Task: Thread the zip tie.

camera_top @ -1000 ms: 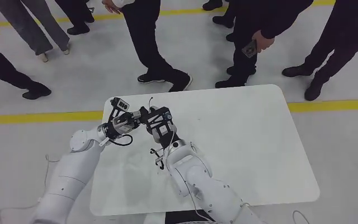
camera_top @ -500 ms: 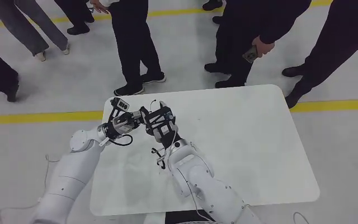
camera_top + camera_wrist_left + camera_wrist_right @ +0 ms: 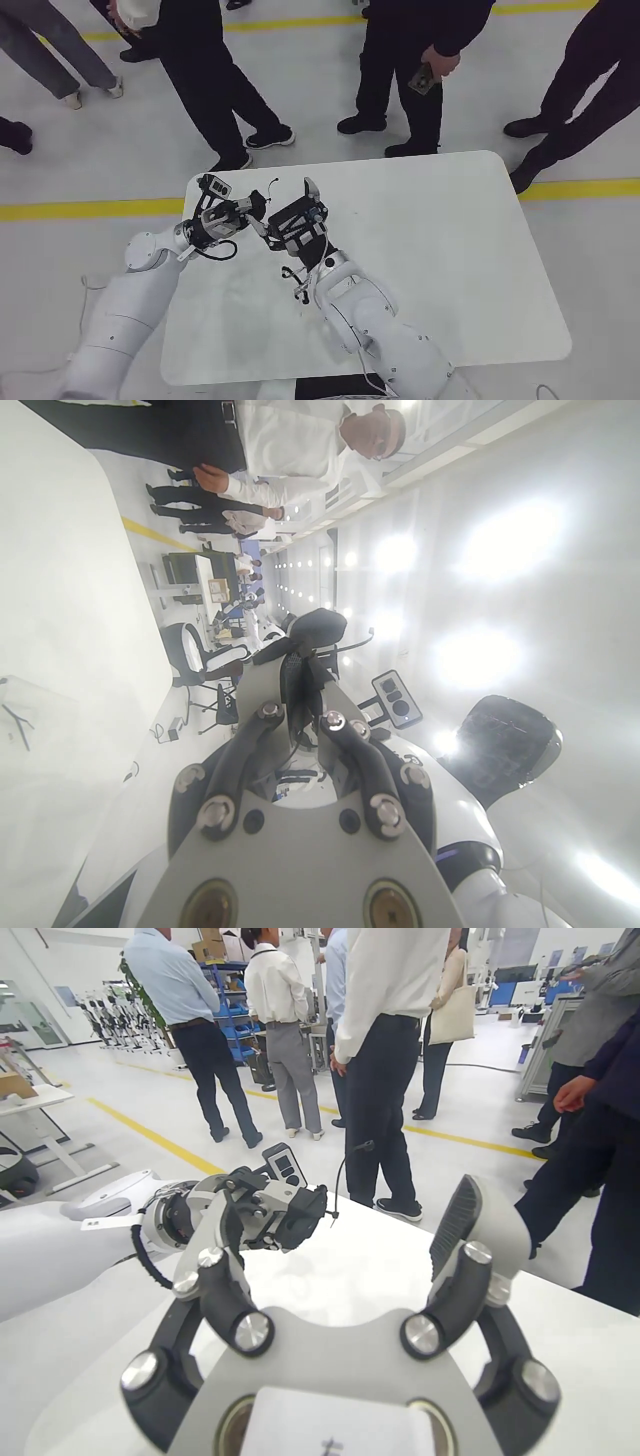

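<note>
Wide white table (image 3: 450, 250) underneath, and both arms meet over its far left corner. The left gripper (image 3: 320, 1210) is clenched on the zip tie (image 3: 345, 1168), pinching it low down, away from the head. From those closed tips the thin black strap climbs and bows over, so its long axis stands close to upright, with the blocky head at the top. The right gripper (image 3: 345, 1208) faces it with its jaws spread wide and nothing between them. Seen from the right jaws, the strap lies straight ahead, roughly on the centre line of the gap and a little toward the finger nearer the left arm. It is clear of both pads, beyond the fingertips rather than between them. The upright strap crosses the line along which those jaws close, which looks like a fair setup for pinching the head end. The right arm is the free one and sits just beside the strap, so my read is that it has to move forward and slightly up to catch the loose end. Compared with a second ago, the left gripper sits in the same spot with the same hold. The right gripper has slid a touch away from it, and its jaws, bunched tight then, are now splayed wide.
</note>
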